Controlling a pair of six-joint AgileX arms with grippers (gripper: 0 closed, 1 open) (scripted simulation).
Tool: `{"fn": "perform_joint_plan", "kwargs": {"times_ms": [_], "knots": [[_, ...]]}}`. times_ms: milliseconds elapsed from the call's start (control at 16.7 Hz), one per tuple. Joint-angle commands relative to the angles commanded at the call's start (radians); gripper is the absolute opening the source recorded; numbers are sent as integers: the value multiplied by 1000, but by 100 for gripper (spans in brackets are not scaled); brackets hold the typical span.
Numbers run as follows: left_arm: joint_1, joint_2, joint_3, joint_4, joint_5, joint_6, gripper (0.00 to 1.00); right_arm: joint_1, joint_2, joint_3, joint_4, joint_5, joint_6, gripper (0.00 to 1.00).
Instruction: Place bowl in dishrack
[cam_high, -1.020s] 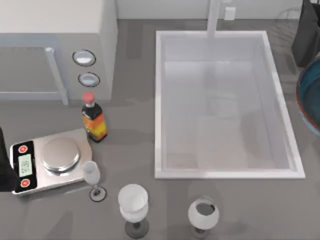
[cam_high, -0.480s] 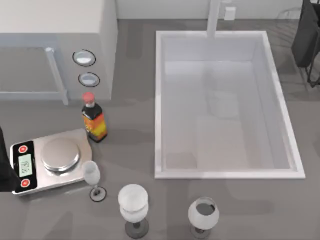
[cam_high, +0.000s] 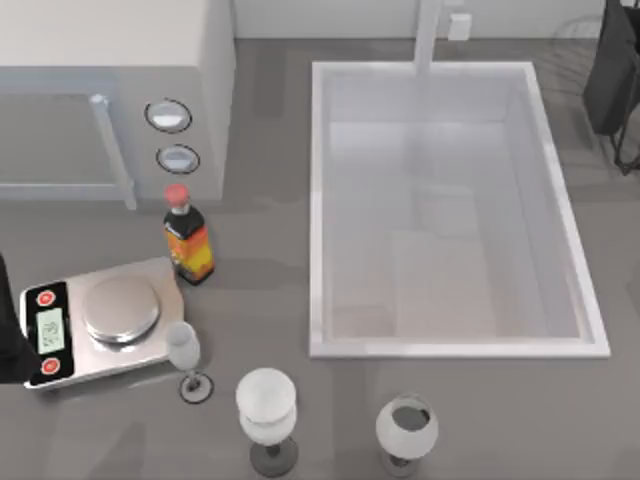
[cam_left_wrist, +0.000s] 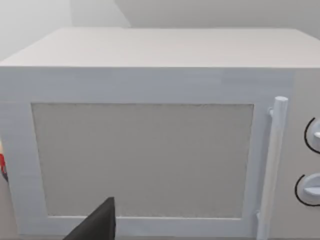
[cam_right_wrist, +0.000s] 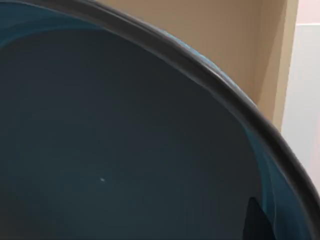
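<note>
A: From above, what's there?
B: The dishrack (cam_high: 612, 80) at the far right edge, beside the sink (cam_high: 450, 210); my left arm parked at the near left.

A: Left wrist?
B: The microwave (cam_left_wrist: 150, 135).

A: Right wrist?
B: The bowl (cam_right_wrist: 115, 145), close up. I can't tell either grip. I judge it mid-carry; next, lowering onto the rack.

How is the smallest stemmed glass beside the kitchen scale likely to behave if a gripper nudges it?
The smallest stemmed glass probably tips easily: a tall cup on a thin stem over a small round foot. It looks light and clear-walled, so likely fragile. Once over, its round cup might roll toward the kitchen scale standing next to it.
</note>
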Motion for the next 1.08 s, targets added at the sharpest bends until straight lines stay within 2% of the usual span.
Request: {"fn": "perform_joint_plan", "kwargs": {"times_ms": [360, 540, 720, 1080], "knots": [[0, 0, 0, 0, 0, 0, 100, -5, -2, 0, 13, -5, 0, 0], [0, 0, 0, 0, 0, 0, 100, 17, 63, -2, 80, 14, 0, 0], [0, 0, 0, 0, 0, 0, 100, 62, 206, -17, 234, 63, 1, 0], [0, 0, 0, 0, 0, 0, 100, 198, 566, -95, 678, 208, -1, 0]]}}
